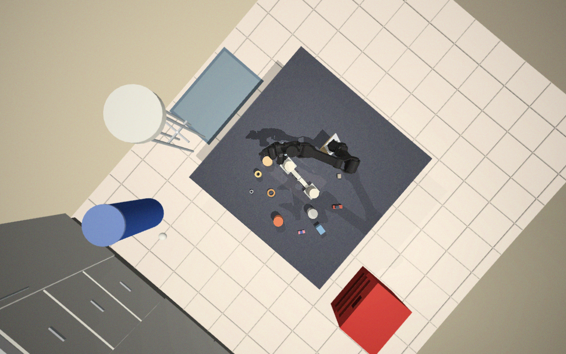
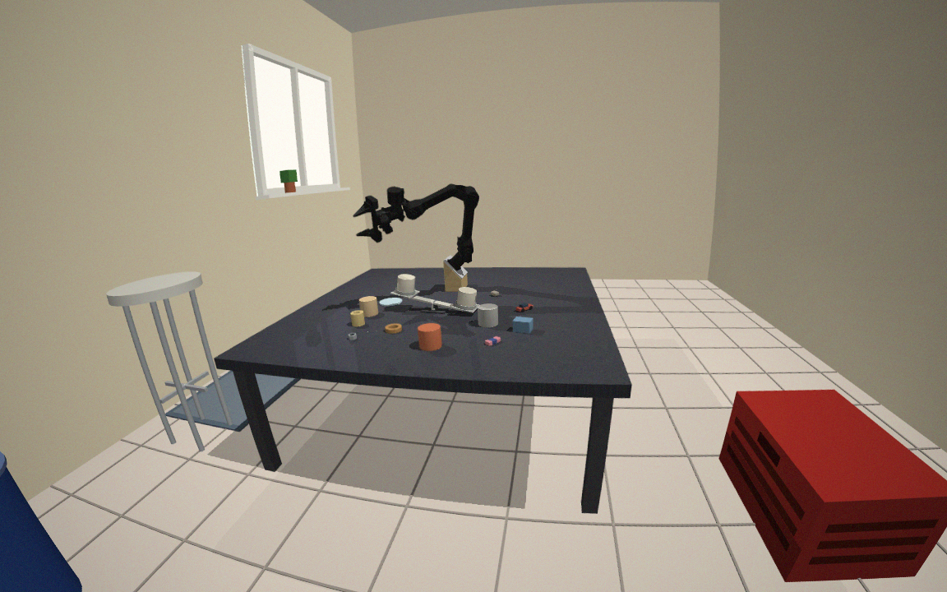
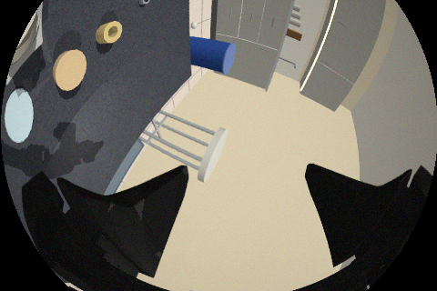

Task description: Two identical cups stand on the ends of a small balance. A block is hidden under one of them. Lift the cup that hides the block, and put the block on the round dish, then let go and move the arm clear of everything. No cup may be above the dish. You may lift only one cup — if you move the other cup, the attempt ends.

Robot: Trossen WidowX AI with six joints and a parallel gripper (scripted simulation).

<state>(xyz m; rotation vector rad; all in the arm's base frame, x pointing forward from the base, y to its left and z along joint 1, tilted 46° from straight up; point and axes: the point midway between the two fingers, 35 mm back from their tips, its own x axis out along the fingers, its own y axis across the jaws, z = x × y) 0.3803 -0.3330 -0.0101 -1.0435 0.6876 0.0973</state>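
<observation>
Two identical cream cups stand on the ends of the white balance (image 1: 299, 177). The left cup (image 1: 289, 165) (image 2: 406, 284) is higher in the exterior view; the right cup (image 1: 313, 193) (image 2: 466, 298) is on the lower end, close to the table. No block shows; what is under either cup is hidden. The pale blue round dish (image 2: 390, 302) (image 3: 19, 115) lies left of the balance in the exterior view, bare, and is hidden under the arm in the top view. My gripper (image 2: 358, 224) (image 3: 249, 173) is open and empty, high above the table's left side, pointing sideways.
A tan cylinder (image 1: 267, 161) (image 2: 368, 305) (image 3: 69, 70) stands near the dish. A yellow ring (image 1: 257, 174) and an orange ring (image 1: 270, 192) lie beyond it. A grey cylinder (image 1: 312, 213) (image 2: 487, 316) is close to the right cup. An orange cylinder (image 2: 429, 337) and blue block (image 2: 522, 325) stand nearer the front.
</observation>
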